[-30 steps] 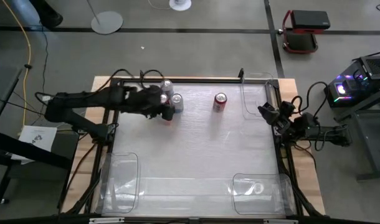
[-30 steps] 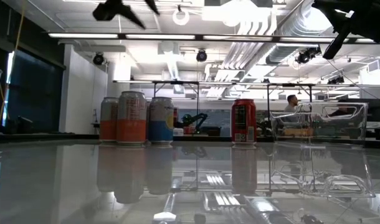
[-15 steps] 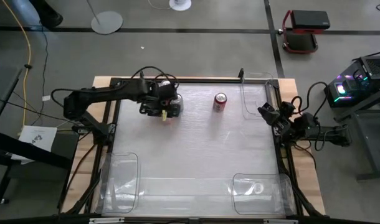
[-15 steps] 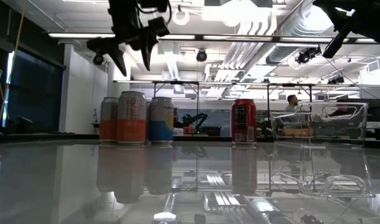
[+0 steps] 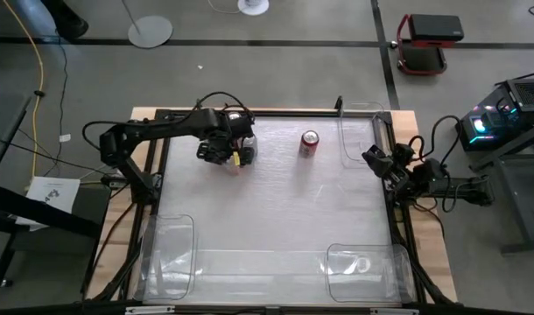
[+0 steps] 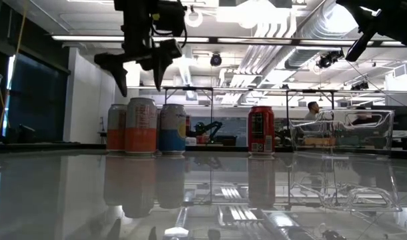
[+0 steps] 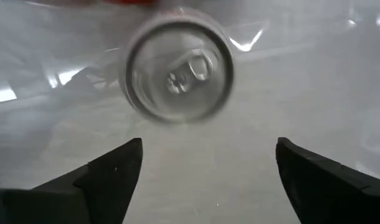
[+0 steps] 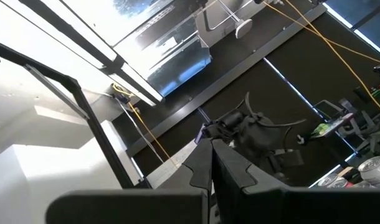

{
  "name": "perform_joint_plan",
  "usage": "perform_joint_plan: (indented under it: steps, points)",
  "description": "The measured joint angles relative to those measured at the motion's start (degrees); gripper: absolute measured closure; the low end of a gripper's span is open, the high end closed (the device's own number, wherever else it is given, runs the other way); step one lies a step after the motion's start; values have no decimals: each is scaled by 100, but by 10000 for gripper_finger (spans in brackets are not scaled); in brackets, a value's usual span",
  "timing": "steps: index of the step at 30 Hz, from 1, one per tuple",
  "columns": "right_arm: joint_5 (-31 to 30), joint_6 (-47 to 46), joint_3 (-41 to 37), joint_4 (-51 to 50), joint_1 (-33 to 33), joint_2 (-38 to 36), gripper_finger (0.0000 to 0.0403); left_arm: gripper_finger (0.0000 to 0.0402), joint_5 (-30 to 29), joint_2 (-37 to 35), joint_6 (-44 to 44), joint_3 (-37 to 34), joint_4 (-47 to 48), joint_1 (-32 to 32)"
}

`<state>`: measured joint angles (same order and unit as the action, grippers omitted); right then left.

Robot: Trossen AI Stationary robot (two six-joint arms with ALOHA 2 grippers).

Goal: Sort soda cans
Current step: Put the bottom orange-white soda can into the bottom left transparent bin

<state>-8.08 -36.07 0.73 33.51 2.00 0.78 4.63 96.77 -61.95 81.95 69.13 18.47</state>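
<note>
Four cans are countable in the level view: three stand in a tight cluster, namely an orange-banded can [image 6: 117, 129] at the back, an orange-and-white can [image 6: 141, 127] in front, and a blue-banded can [image 6: 172, 129] beside it, while one red can [image 6: 261, 130] stands well apart. From overhead the cluster is largely hidden beneath the left arm [image 5: 153, 134], and only the red can [image 5: 309, 143] shows in full, its silver top up, near the far edge of the table [image 5: 276, 210]. The left gripper [image 6: 137, 75] hangs above the cluster with its two fingers spread wide and nothing held between them. Its wrist camera alone looks straight down on one silver can top [image 7: 179, 73], pull tab visible, lying between and ahead of the open fingers [image 7: 112, 174]. The right gripper [image 5: 377, 157] waits at the table's right edge, fingers closed together and empty. Three clear bins appear overhead: one at the far right corner [image 5: 358, 131] and two along the near edge [image 5: 171, 254] [image 5: 363, 267]. One person [image 6: 313, 107] is seen in the room behind.
</note>
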Motion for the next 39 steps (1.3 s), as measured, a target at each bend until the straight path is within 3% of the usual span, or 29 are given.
perform_joint_plan:
  steps: [10,20,39]
  points:
    - [0,0,0,-4,0,0,403,46,-525,637,-95,0,-20,30]
    - [-2,-1,0,-6,0,0,403,46,-909,796,-42,0,-53,39]
    - [-4,-11,0,-19,-7,2,403,50,-784,1030,115,4,-366,286]
